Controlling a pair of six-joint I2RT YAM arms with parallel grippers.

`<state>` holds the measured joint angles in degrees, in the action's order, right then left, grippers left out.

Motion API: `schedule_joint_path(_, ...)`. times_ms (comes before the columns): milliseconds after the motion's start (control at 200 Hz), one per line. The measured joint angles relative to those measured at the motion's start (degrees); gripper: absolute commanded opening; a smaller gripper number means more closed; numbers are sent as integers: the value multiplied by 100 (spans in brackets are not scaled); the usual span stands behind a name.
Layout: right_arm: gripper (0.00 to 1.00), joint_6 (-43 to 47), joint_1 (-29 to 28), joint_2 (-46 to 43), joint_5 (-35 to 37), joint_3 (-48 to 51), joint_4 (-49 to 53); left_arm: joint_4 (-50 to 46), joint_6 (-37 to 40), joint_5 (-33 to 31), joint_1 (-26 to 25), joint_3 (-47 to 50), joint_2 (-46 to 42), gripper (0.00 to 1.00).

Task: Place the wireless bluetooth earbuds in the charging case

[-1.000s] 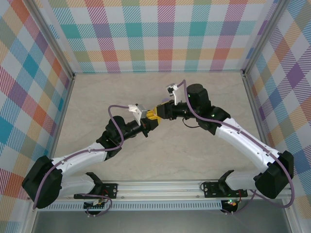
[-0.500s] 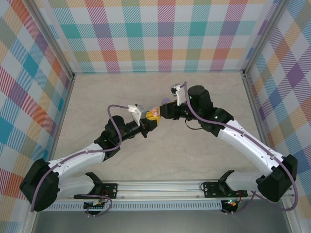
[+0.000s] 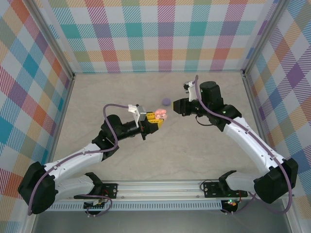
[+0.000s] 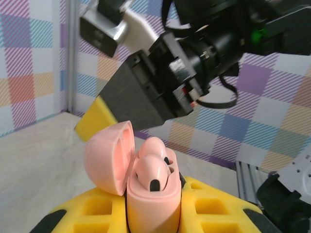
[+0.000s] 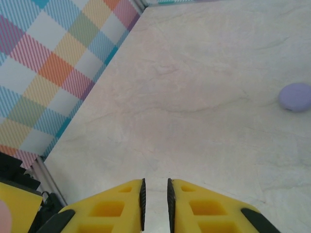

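Left gripper [image 3: 155, 120] is pinching the charging case [image 4: 153, 204] between its yellow fingers, which grip the lower body from both sides. From the overhead camera the case is just short of the middle of the table [image 3: 112, 92], a little toward 12 o'clock, raised off the surface.

The case is a glossy pale pink pod standing upright. Its rounded lid [image 4: 109, 160] is swung open and tipped over toward 9 o'clock in the left wrist view, showing a smooth hollow inside. Two earbuds [image 4: 151, 170] sit in the open mouth, one at the front and one behind it. They are the same soft pink as the case, and each has a small black mark on it. Their stems are down inside the case and cannot be seen.

Right gripper [image 5: 155, 196] hangs at about 2 o'clock from the case, apart from it. Its yellow fingers are drawn almost together, with a thin slit between them and nothing in it.

On the marble-look tabletop, a purple round disc [image 5: 294, 97] lies flat at roughly 1 o'clock from the case, close to the right gripper but not touching it. Plaid walls [image 3: 160, 34] in many colours stand around the table.
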<state>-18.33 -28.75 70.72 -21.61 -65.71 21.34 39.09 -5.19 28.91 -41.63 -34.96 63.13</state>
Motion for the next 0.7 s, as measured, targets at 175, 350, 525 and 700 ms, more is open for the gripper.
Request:
schedule_joint_path(175, 22, 46, 24, 0, -662, 151, -188, 385, -243, 334, 0, -61, 278, 16)
schedule_joint_path(350, 22, 39, 24, 0, -1228, 258, -535, 540, -437, 525, 0, -111, 474, 16)
schedule_joint_path(525, 23, 39, 42, -170, -1427, 494, -857, 608, -503, 621, 0, -162, 584, 16)
schedule_joint_path(700, 24, 42, 85, -538, -1480, 640, -1080, 627, -575, 638, -20, -166, 664, 16)
